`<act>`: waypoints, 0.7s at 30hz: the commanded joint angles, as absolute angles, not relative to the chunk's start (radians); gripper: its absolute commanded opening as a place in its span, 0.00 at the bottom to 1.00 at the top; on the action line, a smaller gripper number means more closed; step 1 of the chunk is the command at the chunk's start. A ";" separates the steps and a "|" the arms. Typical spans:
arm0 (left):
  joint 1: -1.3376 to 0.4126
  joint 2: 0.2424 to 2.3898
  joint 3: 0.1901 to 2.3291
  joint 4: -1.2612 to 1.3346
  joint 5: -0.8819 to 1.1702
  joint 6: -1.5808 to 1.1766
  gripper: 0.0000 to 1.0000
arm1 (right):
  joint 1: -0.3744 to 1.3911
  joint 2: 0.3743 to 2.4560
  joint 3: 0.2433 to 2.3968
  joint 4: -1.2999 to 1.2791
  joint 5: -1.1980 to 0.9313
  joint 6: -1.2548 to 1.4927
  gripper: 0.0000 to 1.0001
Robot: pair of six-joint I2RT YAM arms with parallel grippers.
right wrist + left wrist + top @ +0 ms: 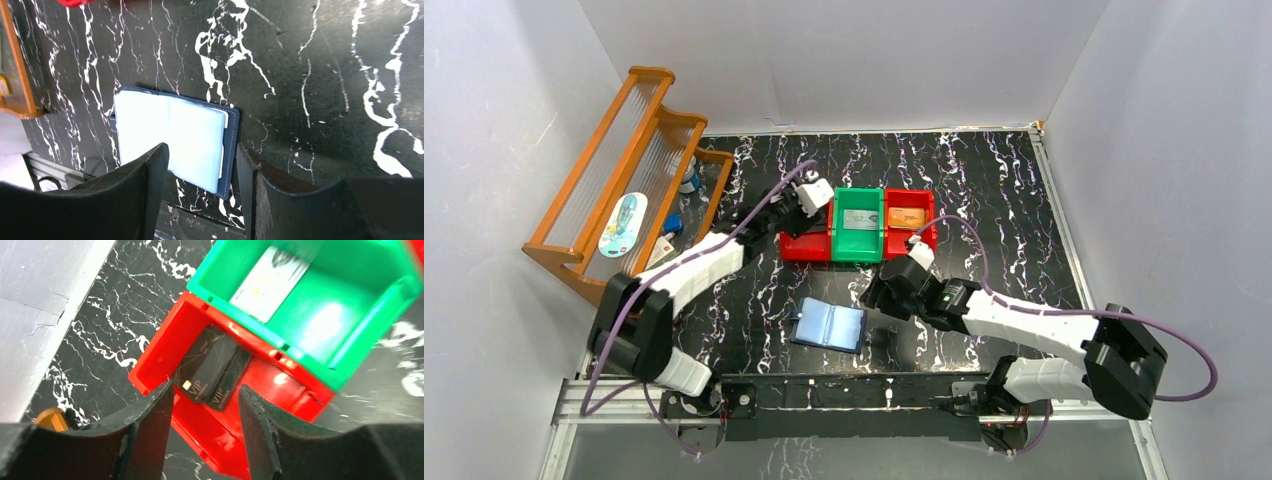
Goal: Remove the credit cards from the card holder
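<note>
The left end effector [205, 390] hangs released, its fingers parted and empty, over the left red bin [160, 347]. Two black credit cards [212, 371] lie overlapping in that bin. The right end effector [200, 150], likewise parted and holding nothing, hovers above the card holder [172, 140]. The holder lies open, sleeves up, on the worktop [310, 75], nearer than that bin.

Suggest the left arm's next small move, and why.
Probably lift the left gripper up and away from the leftmost red plastic bin: its jaws stand open with nothing between them, and two black rectangular plastic cards lie flat inside that bin.
</note>
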State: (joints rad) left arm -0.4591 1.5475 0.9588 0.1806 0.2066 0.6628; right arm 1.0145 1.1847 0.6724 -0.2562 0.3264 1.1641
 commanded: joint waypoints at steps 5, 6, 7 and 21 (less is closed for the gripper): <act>-0.447 1.141 0.778 0.055 0.262 0.126 0.57 | 1.004 1.322 0.735 -0.135 0.150 1.095 0.61; -0.446 1.108 0.765 0.018 0.226 0.062 0.62 | 1.004 1.341 0.743 -0.134 0.133 1.093 0.61; -0.444 1.075 0.754 -0.024 0.197 0.010 0.68 | 1.003 1.359 0.749 -0.133 0.118 1.091 0.61; -0.440 1.002 0.670 -0.328 0.322 -0.314 0.70 | 1.001 1.455 0.765 -0.161 0.039 1.139 0.58</act>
State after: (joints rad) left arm -0.4461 0.9985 0.6956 -0.2329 0.2497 -0.1982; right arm 1.0073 1.4513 0.7380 -0.1661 0.0601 1.1133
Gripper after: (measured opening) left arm 0.698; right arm 0.584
